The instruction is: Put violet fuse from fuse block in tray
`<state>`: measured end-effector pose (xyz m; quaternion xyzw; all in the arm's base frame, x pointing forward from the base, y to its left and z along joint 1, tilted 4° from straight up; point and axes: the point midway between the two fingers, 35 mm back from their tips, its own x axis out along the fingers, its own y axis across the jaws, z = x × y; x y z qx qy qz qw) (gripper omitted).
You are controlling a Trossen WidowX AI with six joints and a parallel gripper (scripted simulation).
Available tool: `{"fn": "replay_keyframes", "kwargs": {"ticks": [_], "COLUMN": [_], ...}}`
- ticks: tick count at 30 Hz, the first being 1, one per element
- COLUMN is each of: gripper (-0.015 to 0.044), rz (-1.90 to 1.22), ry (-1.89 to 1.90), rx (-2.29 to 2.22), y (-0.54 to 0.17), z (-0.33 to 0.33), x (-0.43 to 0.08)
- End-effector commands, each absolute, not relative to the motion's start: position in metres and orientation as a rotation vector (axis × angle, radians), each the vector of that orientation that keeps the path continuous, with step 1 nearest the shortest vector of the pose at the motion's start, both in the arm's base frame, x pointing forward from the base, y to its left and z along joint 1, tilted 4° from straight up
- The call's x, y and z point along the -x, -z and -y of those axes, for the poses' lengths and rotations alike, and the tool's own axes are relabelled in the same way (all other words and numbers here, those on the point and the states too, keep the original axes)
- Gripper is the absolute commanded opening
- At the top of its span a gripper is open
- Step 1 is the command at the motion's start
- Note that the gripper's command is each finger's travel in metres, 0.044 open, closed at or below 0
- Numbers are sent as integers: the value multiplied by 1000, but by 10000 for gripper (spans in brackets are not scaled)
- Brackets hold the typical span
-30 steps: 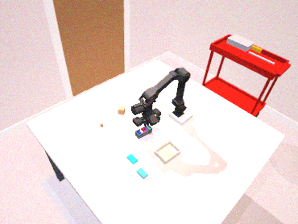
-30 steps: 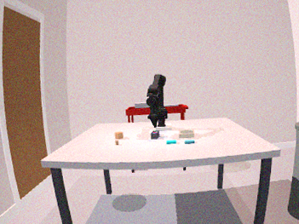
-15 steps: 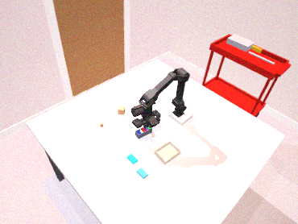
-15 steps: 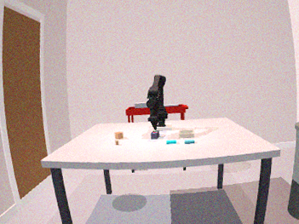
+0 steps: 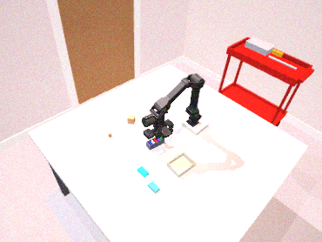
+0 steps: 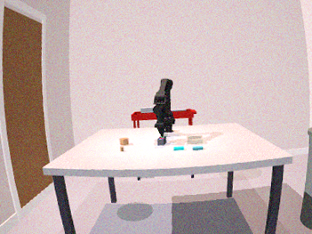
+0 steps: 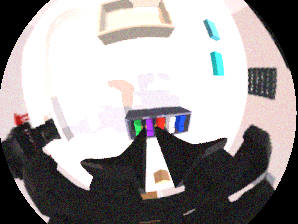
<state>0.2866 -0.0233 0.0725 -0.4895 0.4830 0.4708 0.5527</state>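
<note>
- In the top view, with 12 o'clock at the upper edge, the fuse block (image 5: 155, 144) (image 6: 161, 142) (image 7: 158, 113) sits on the white table (image 5: 100, 161) (image 6: 123, 163) (image 7: 80, 65), right beneath the arm's gripper (image 5: 159, 137) (image 6: 162, 135) (image 7: 151, 130).
- The claw is slightly spread, its fingertips a narrow gap apart, with nothing pinched between them.
- The violet fuse (image 7: 149, 127) stands upright in the block; in the wrist view it shows at the gap between the fingertips. Whether either tip touches it, I cannot tell.
- Along the block in the wrist view, the green fuse (image 7: 137, 127) is at the violet one's 9 o'clock; toward 3 o'clock come the red fuse (image 7: 160, 123), a white one (image 7: 171, 124) and the blue fuse (image 7: 180, 123).
- The tray (image 5: 175, 172) (image 6: 194, 140) (image 7: 135, 34) lies at the block's 4 o'clock in the top view, apart from it; no fuse shows inside.
- Two cyan pieces lie flat: one (image 5: 143, 171) (image 6: 179, 148) (image 7: 217, 63) at the block's 7 o'clock, the other (image 5: 153, 187) (image 6: 198, 148) (image 7: 211, 30) at 6 o'clock.
- A wooden cube (image 5: 130, 118) (image 6: 124, 141) rests toward 10 or 11 o'clock, a smaller tan piece (image 5: 110, 135) (image 6: 122, 149) toward 9.
- Beyond the table, at 2 o'clock, stands a red cart (image 5: 261, 62) (image 6: 184, 114).
</note>
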Motion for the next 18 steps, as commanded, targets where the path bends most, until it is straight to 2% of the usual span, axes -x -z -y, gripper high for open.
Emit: {"fn": "replay_keyframes", "kwargs": {"ticks": [1,18], "gripper": [67,67], "rz": [-1148,-1148], "ry": [-1109,-1109], "rx": [1158,1158], "y": [-71,-62], "z": [24,24], "x": [-286,-287]}}
